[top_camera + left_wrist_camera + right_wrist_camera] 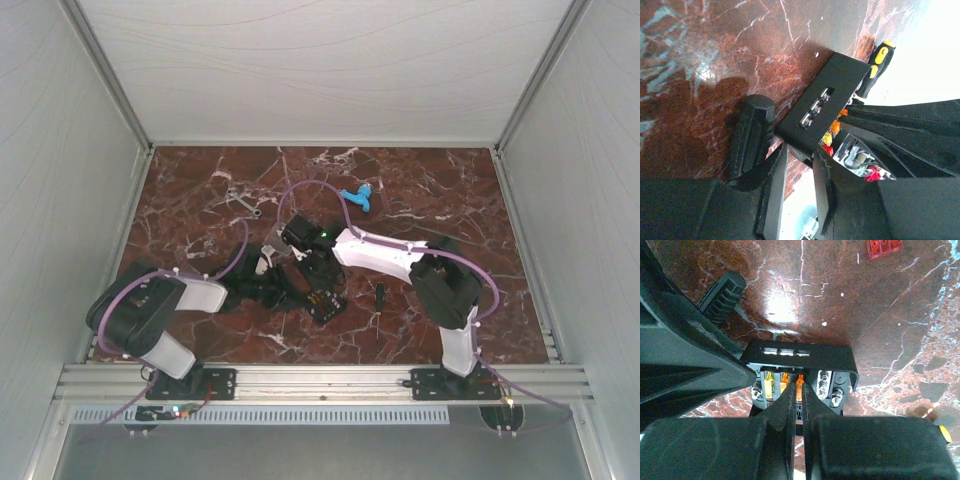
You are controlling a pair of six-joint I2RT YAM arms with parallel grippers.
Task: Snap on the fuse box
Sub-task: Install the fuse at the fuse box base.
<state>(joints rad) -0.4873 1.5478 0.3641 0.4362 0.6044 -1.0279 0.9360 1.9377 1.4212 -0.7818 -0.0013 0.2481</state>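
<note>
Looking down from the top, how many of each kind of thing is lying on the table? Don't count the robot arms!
fuse box: 1
screwdriver: 1
silver wrench: 1
blue plastic piece: 1
clear grey plastic piece: 1
Total: 5

Readable text: we find none in any of the three views.
On the small black square plastic fuse tray (800,357): we can read no lettering or numbers on its wall or on the fuses inside it.
On the small red translucent plastic piece (884,247), well beyond the tray: it is too blurred for us to make out any marking.
</note>
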